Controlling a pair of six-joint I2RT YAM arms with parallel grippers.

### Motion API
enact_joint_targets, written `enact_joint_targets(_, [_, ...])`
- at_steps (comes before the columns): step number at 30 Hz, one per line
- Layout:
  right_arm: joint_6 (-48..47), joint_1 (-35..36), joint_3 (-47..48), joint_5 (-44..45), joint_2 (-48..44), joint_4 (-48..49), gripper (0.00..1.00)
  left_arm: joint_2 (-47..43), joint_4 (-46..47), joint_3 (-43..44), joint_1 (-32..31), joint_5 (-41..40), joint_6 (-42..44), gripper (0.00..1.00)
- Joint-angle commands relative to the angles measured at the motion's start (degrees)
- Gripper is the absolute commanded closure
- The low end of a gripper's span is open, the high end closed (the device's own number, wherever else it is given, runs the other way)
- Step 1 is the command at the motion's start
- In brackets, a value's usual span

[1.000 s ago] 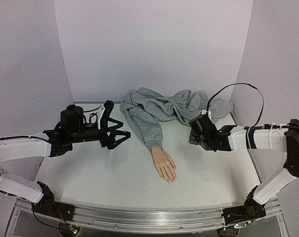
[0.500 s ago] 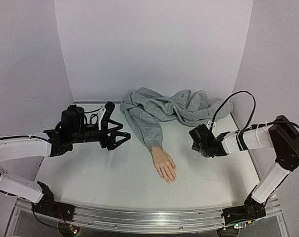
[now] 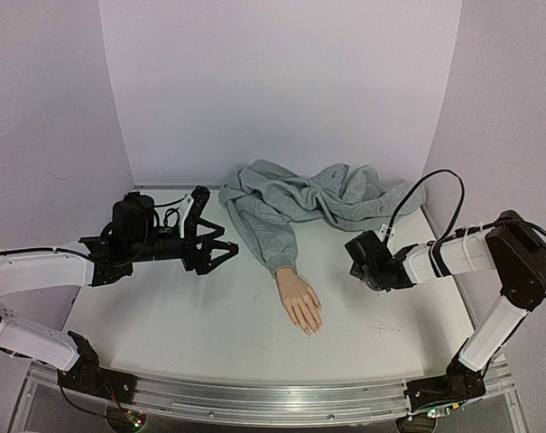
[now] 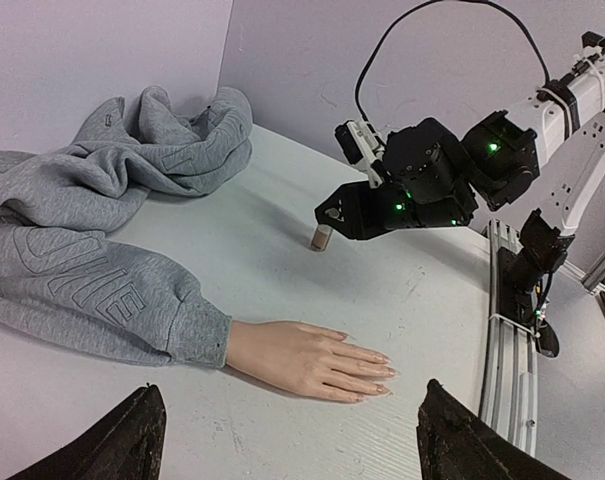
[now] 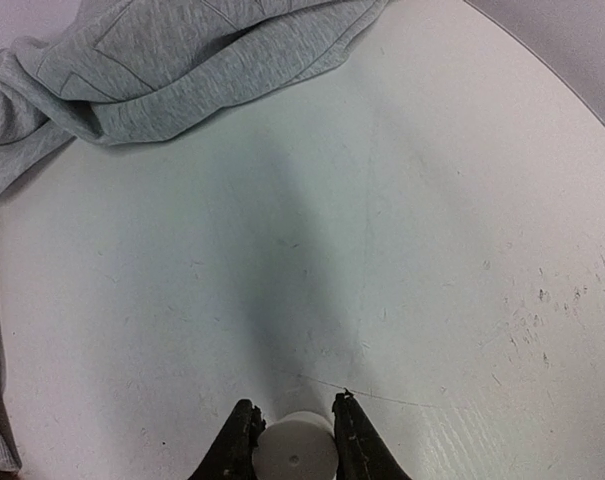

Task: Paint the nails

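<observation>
At 9 o'clock on the table (image 3: 209, 316) the left gripper (image 3: 226, 255) hangs with its jaws spread wide and nothing between them, aimed toward the middle. The hand (image 3: 300, 302) lies flat, palm down, at about 6 o'clock from the table's centre. Its nails (image 4: 390, 372) point toward the near edge and look bare and pale. Its sleeve runs back to the sweatshirt (image 3: 309, 198) heaped at 12 o'clock.

At 3 o'clock the right gripper (image 5: 294, 428) is clenched on the white top of a small bottle (image 4: 321, 237). The bottle stands on the table, well apart from the hand.

The step in hand looks like fetching the polish; no painting has begun. The next move probably calls for getting the cap and its brush free. The left gripper, ready and unloaded, would likely have to come over and steady the bottle's body while the right one twists or lifts. Whether the cap is already loose cannot be told.

Against the picture of a second ago, the right arm has folded. Its elbow, then out at the edge, now stands up at 3 o'clock, its cable loops lower, and the gripper has dropped slightly toward 6 o'clock. The left arm, the hand and the sweatshirt lie as they did.
</observation>
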Motion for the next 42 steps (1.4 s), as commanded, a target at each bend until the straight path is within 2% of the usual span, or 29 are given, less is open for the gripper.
enact_joint_targets(1, [0.3,-0.3,-0.6,1.9,-0.3,0.2,0.7,-0.8,1.2,2.3,0.3,-1.1,-0.5,0.12])
enact_joint_targets(6, [-0.5,-0.8,-1.0,1.1,-1.4,0.4,0.61,-1.1,1.1,2.0,0.3,-2.2,-0.8,0.11])
enact_joint_targets(10, [-4.4,-2.8,-1.9,-2.9,-4.1,1.3,0.52,-2.2,1.1,0.9,1.2,-6.1,-3.1,0.11])
enact_joint_targets(12, [-7.2,-3.7,-3.2,-4.6,-6.9,2.9,0.42,-3.3,1.1,-0.1,2.9,-9.8,-5.3,0.11])
enact_joint_targets(18, [-14.7,-7.6,-9.4,-9.9,-19.3,6.8,0.04,-9.3,1.1,-5.2,8.6,-21.1,-10.3,0.1])
enact_joint_targets(19, [-16.0,-8.2,-10.4,-10.9,-22.2,7.3,0.02,-10.2,1.1,-6.2,9.9,-21.8,-11.0,0.1])
enact_joint_targets(25, [-25.4,-10.6,-13.5,-17.6,-41.3,7.6,0.02,-17.0,-1.3,-8.0,16.9,-25.7,-10.4,0.1])
enact_joint_targets(30, [-31.3,-10.8,-7.9,-15.9,-53.3,-0.9,0.02,-25.0,-5.0,-6.8,19.0,-35.6,-4.9,0.09])
enact_joint_targets(37, [-37.6,-10.7,1.6,-5.2,-54.5,-11.7,0.02,-28.5,-7.3,-5.8,19.1,-40.7,-1.1,0.09])
enact_joint_targets(42, [-38.7,-10.7,4.1,-4.7,-54.2,-13.1,0.02,-28.6,-7.7,-4.7,19.1,-41.0,0.3,0.1])
